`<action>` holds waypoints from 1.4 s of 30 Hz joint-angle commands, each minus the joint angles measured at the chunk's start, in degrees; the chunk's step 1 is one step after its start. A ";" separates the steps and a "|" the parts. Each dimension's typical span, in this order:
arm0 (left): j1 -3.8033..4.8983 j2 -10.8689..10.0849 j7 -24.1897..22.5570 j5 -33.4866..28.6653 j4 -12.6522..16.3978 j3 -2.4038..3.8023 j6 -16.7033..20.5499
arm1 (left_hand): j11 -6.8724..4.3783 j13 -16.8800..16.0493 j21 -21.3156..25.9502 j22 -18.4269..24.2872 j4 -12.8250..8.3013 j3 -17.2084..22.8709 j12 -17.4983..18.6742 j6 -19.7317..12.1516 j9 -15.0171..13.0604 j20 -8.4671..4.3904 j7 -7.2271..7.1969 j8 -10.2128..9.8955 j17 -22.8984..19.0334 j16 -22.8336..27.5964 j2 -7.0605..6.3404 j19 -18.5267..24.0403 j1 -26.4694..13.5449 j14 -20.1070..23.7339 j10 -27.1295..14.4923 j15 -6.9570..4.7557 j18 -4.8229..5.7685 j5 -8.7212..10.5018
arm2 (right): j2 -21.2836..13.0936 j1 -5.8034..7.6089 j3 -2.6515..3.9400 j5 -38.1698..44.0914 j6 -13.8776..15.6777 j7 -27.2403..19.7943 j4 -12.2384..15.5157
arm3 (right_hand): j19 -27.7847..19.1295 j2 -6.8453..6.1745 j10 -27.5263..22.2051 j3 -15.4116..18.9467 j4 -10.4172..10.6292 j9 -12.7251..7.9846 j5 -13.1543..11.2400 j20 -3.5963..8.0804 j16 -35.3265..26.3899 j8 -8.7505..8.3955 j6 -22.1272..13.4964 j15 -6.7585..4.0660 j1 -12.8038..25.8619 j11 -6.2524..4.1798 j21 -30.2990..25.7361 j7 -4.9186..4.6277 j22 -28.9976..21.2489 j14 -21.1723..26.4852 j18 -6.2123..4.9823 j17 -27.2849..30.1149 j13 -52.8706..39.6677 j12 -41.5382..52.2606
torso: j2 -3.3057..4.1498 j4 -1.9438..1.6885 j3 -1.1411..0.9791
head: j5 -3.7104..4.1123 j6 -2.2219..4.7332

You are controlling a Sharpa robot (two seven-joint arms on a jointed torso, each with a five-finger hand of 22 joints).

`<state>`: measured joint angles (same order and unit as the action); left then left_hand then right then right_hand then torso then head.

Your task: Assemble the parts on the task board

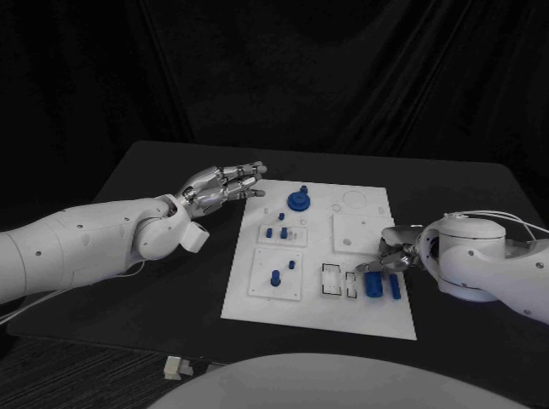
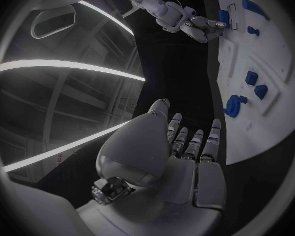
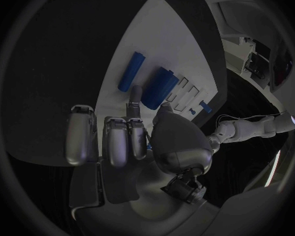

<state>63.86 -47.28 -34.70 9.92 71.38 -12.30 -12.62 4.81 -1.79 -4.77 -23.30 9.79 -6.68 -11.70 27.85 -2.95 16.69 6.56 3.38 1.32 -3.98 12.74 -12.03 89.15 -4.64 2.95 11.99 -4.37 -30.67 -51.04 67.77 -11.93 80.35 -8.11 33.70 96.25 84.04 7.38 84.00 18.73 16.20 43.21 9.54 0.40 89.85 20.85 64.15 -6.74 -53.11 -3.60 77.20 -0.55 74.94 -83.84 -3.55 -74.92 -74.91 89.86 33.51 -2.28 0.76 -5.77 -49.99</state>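
Note:
The white task board (image 1: pixel 349 311) lies mid-table. A thick blue cylinder (image 1: pixel 373 284) (image 3: pixel 157 86) and a thin one (image 1: pixel 395 285) (image 3: pixel 131 71) lie side by side near the board's right edge. My right hand (image 1: pixel 391 257) (image 3: pixel 131 136) is at the thick cylinder's far end; I cannot tell whether a finger and the thumb squeeze it. My left hand (image 1: pixel 226 183) (image 2: pixel 180 157) hovers by the board's far left corner, fingers stretched out, holding nothing. A round blue part with a peg (image 1: pixel 299 200) (image 2: pixel 233 106) stands just right of it.
Small blue pegs (image 1: pixel 276 231) stand in a square plate on the board's left side, and two more (image 1: pixel 282 271) in the plate farther from me. Empty rectangular slots (image 1: pixel 333 281) lie left of the cylinders. Black tabletop (image 1: pixel 164 290) surrounds the board.

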 commanded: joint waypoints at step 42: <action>-0.26 0.34 0.11 -0.39 -0.55 0.06 -1.70 | 0.60 -0.07 -0.29 0.10 0.16 0.60 -0.26 -0.03 -0.02 0.13 0.39 0.24 0.09 -0.37 0.67 -0.26 0.16 -0.07 -0.01 0.41 0.48 -0.34 | -0.94 0.04 0.04 -29.45 15.05 -4.25 0.81 | 0.32 -2.74 6.00 -10.95 -9.78 -1.57 30.48 -0.65 0.15 -4.65 -1.86 0.48 -18.38 0.39 -1.89 -0.03 10.66 -6.16 0.23 -15.08 -15.09 0.14 | 0.01 0.04 -0.01 | -0.47 -0.01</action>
<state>63.68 -47.06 -34.07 9.92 70.78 -12.30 -13.45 5.17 -1.79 -4.77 -23.24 9.95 -6.52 -11.70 27.85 -2.95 16.69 6.55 3.38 1.36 -3.98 12.96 -12.03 89.37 -4.63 2.89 11.99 -4.38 -30.67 -51.98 67.68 -11.91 57.93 2.79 31.18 96.92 83.93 2.51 83.83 13.97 12.52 39.19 39.86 -0.72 89.86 15.38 61.80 -5.79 -69.46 -2.80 75.43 -1.64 74.92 -83.98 -3.56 -74.91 -74.90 89.86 33.51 -2.24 0.76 -6.25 -49.99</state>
